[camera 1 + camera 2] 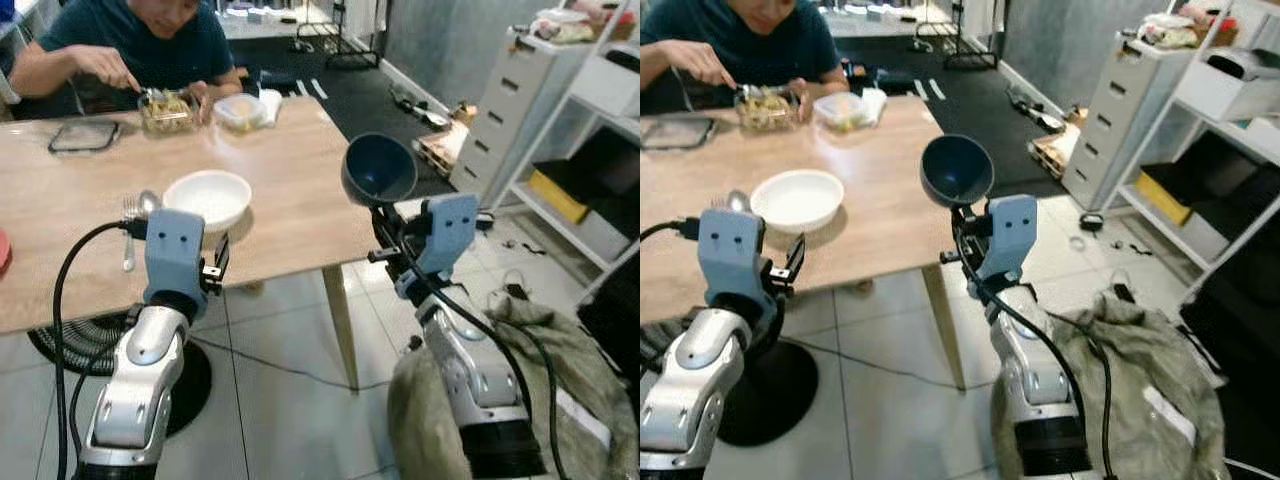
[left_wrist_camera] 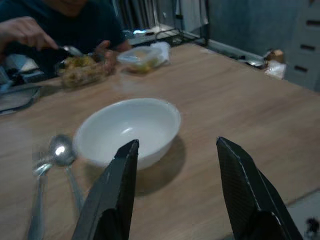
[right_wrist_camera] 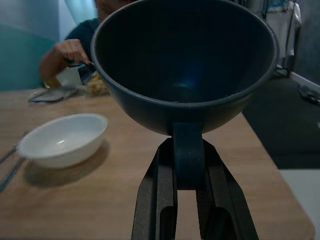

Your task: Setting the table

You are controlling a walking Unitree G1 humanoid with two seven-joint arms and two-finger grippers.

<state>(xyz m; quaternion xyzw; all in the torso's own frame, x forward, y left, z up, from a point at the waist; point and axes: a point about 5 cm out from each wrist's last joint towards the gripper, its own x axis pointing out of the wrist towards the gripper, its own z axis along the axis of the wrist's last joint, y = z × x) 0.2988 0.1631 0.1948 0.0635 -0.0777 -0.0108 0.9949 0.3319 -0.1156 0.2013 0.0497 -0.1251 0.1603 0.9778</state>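
Landmark: white bowl (image 1: 207, 198), standing upright on the wooden table (image 1: 290, 190), near the table's front edge.

1. Fork (image 1: 128, 232) and spoon (image 1: 146, 205). Lying side by side on the table just to the left of the white bowl, handles toward the front edge. Judged to be one place setting with the bowl.

2. Dark blue bowl (image 1: 379, 168). Held in the air to the right of the white bowl, past the table's right front corner, and tilted so that its mouth faces partly back toward the robot. It has a short tab handle on its side, which is why it is carried from the side rather than by the rim. Judged to be the next piece due on the table, probably on the bare wood right of the white bowl.

3. Right gripper (image 3: 188, 165). Fingers clamped on the blue bowl's handle, one on each side.

4. Left gripper (image 2: 175, 165). Fingers apart and holding nothing, pointing at the white bowl from just in front of it, near the table edge.

5. Person (image 1: 130, 40). Seated at the far side of the table, beyond the white bowl, eating from a glass container (image 1: 168, 110); a second lidded container (image 1: 242, 110) stands beside it. That end of the table is in use, which likely explains the setting being laid at the near edge.

6. Black lid (image 1: 83, 135). Flat on the table, beyond the white bowl and to its left.
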